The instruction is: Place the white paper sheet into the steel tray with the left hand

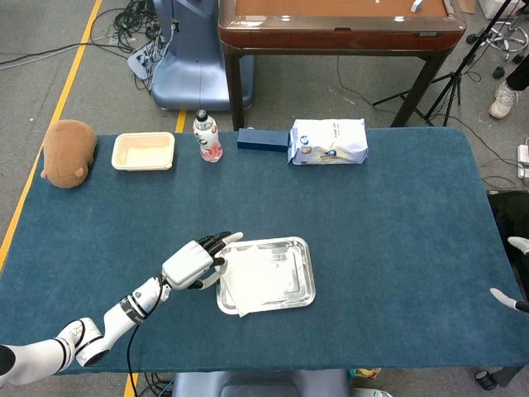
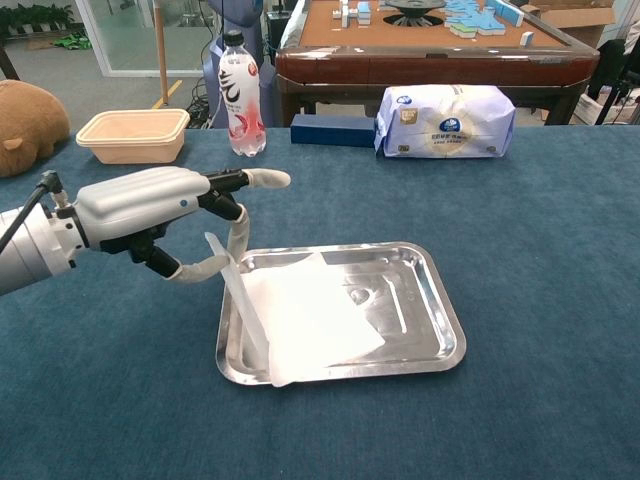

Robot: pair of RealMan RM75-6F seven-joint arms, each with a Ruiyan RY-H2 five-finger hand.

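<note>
Nearest the robot, the steel tray point(image 2: 440, 330) sits on the blue table point(image 2: 560, 250) with the white paper sheet point(image 2: 310, 320) lying mostly inside it; the chest view shows the sheet's left edge lifted along the tray's left wall and one corner hanging over the front rim, detail the head view flattens into a pale patch point(image 1: 248, 285). Just left of the tray, the left hand point(image 2: 150, 205) pinches that raised edge between thumb and a finger, another finger pointing straight out over the tray; the head view point(image 1: 194, 265) shows the whole hand at the tray's left edge. Only the head view catches white fingertips of the right hand point(image 1: 512, 299) at the table's right edge; their posture cannot be told. Farther back stand a bottle point(image 2: 240, 95), a beige container point(image 2: 135, 135), a plush toy point(image 2: 25, 125), a navy box point(image 2: 335, 130) and a white packet point(image 2: 445, 120).
</note>
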